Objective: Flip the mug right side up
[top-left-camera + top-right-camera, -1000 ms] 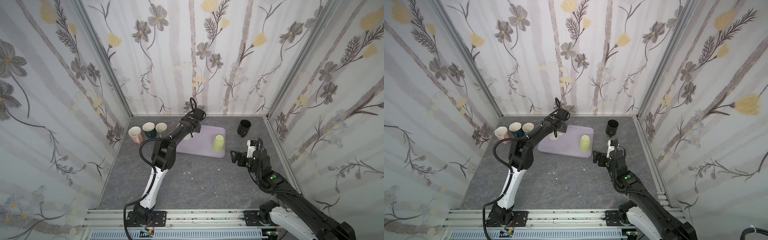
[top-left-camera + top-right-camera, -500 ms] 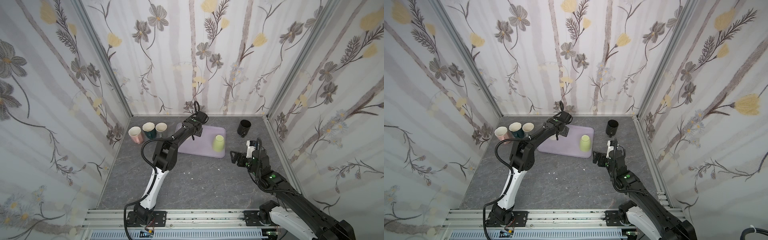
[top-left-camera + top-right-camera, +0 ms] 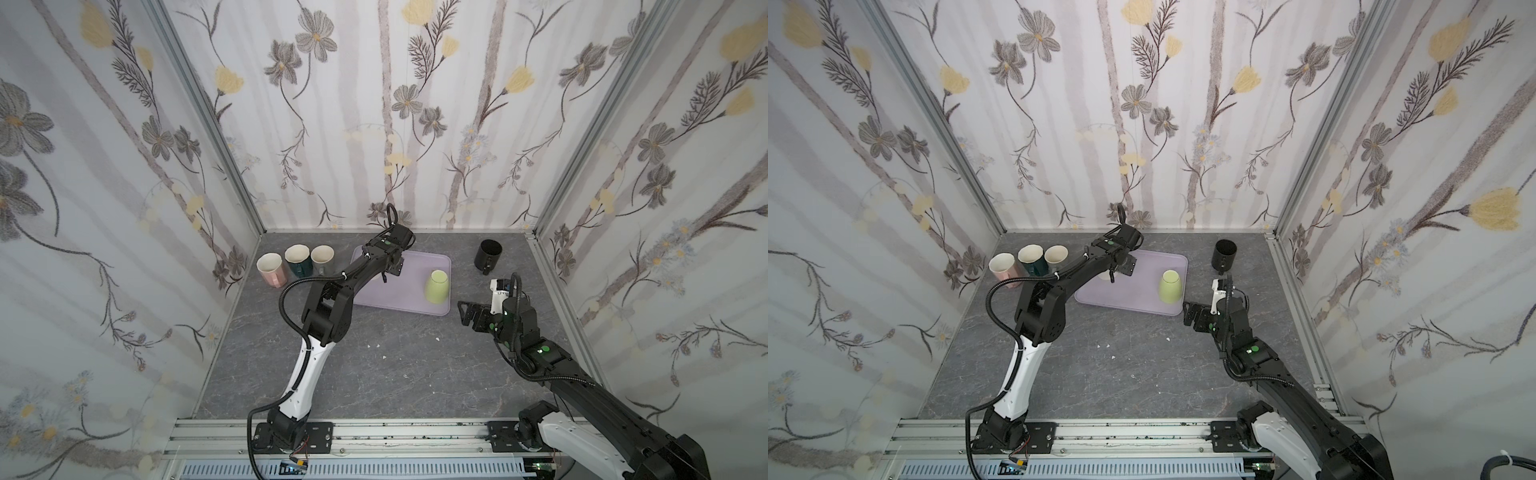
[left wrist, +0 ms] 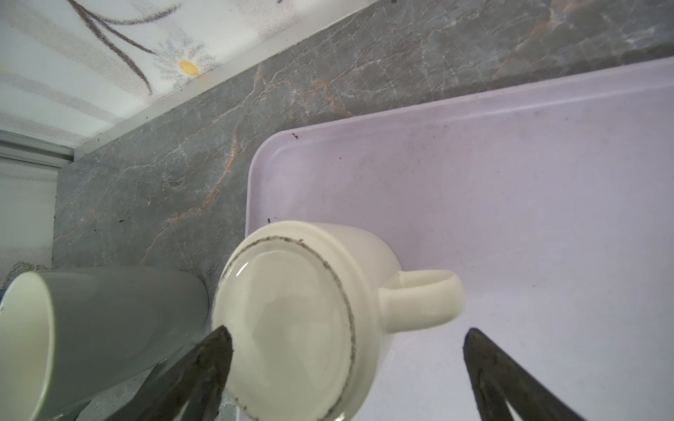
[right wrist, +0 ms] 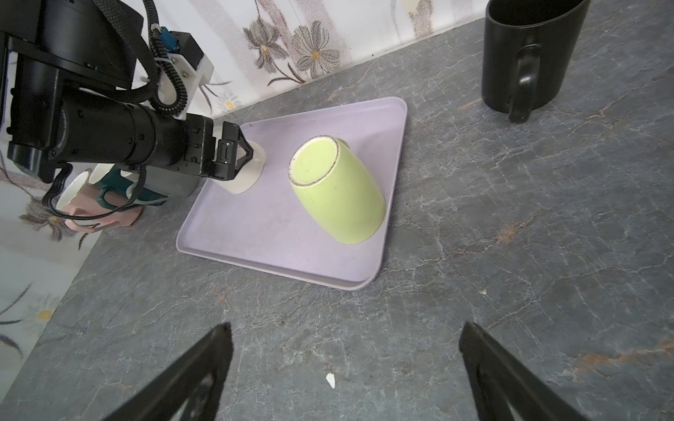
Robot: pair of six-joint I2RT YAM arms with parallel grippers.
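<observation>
Jaws spread wide and empty, the left gripper (image 5: 239,153) hangs over the upside-down cream mug (image 4: 291,313) cornered on the lavender tray (image 4: 510,182) (right gripper (image 3: 464,314) likewise agape, idle), seemingly approaching; next comes descent, squeeze, flip.

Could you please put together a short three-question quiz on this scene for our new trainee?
1. True or false: the green mug on the tray stands upside down.
2. Which mug is closest to the open left gripper? A. a black one B. the cream mug C. a pink one
3. How many mugs stand outside the tray?
Key: 1 true; 2 B; 3 four: pink mug, teal mug, grey mug, black mug.
</observation>
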